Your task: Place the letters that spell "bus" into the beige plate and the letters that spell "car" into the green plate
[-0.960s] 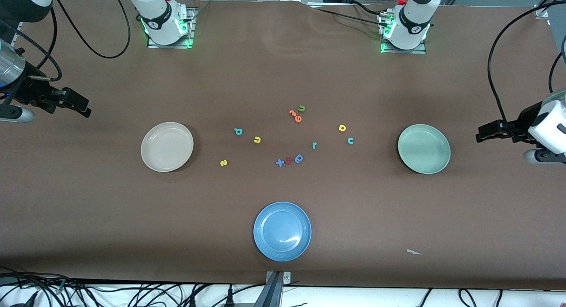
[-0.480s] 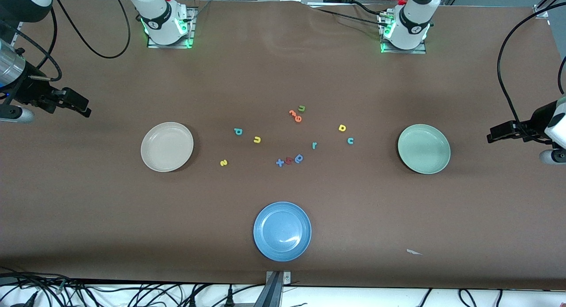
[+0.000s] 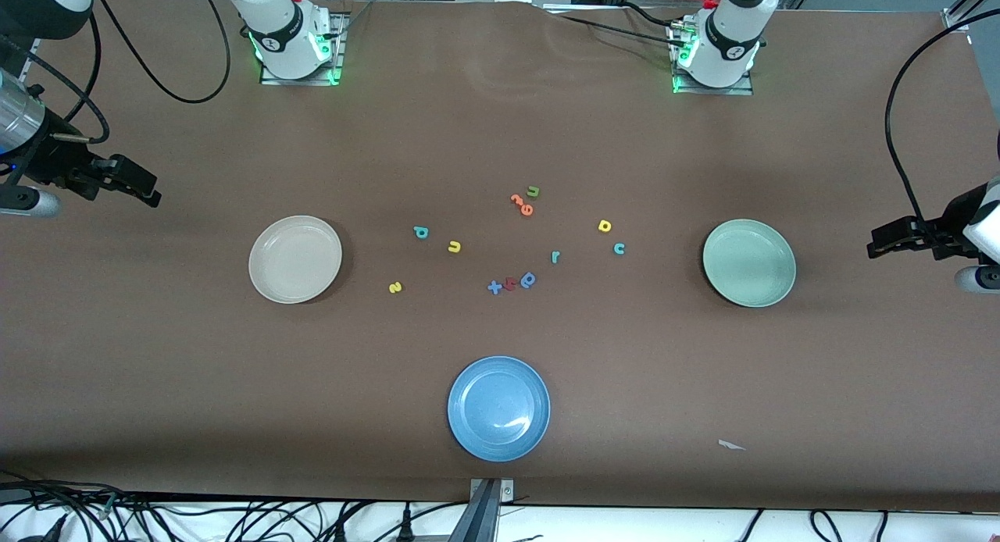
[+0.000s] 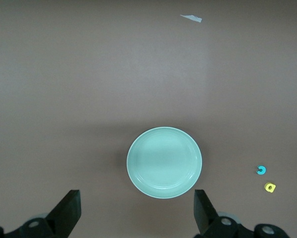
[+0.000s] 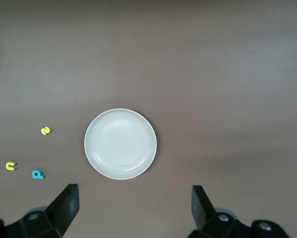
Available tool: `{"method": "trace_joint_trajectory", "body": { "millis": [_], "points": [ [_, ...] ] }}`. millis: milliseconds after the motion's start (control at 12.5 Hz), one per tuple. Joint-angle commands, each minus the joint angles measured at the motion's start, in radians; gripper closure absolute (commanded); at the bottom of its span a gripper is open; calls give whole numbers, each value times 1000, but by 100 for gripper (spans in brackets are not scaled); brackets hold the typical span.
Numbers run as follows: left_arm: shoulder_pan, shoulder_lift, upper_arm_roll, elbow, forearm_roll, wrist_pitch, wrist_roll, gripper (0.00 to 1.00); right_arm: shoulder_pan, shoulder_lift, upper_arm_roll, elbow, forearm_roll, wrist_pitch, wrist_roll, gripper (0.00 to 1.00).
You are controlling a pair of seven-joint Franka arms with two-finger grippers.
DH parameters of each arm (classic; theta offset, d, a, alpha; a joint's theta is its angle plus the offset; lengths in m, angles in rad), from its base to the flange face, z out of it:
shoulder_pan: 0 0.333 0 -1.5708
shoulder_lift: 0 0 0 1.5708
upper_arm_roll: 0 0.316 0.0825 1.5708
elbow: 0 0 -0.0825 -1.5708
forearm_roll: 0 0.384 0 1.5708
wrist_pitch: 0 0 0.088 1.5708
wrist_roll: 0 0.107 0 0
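The beige plate (image 3: 295,258) (image 5: 120,144) lies empty toward the right arm's end. Beside it, toward the middle, lie the teal b (image 3: 420,231) (image 5: 37,174), yellow u (image 3: 454,247) (image 5: 11,165) and yellow s (image 3: 394,287) (image 5: 46,130). The green plate (image 3: 748,262) (image 4: 164,162) lies empty toward the left arm's end, with the yellow a (image 3: 604,226) (image 4: 270,187), teal c (image 3: 619,248) (image 4: 260,170) and teal r (image 3: 555,256) nearby. My right gripper (image 3: 152,194) (image 5: 134,208) hangs open and empty over bare table past the beige plate. My left gripper (image 3: 875,247) (image 4: 136,210) hangs open and empty past the green plate.
A blue plate (image 3: 498,408) sits near the front edge. A green u (image 3: 533,190) and orange letters (image 3: 521,205) lie mid-table. A blue x (image 3: 494,287), a red letter (image 3: 509,283) and a darker blue letter (image 3: 528,279) cluster together. A paper scrap (image 3: 731,445) lies near the front.
My left gripper has drawn away from the green plate toward the left arm's end of the table. The right arm, the letters and the plates have not moved.
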Motion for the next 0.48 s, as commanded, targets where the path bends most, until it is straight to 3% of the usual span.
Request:
{"method": "trace_joint_trajectory", "body": {
  "millis": [0, 400],
  "points": [
    [1, 0, 1, 4, -57, 7, -7, 0, 5, -4, -1, 3, -4, -3, -4, 0],
    [5, 0, 1, 4, -49, 7, 5, 1, 5, -6, 0, 3, -4, -4, -1, 0]
  ]
}}
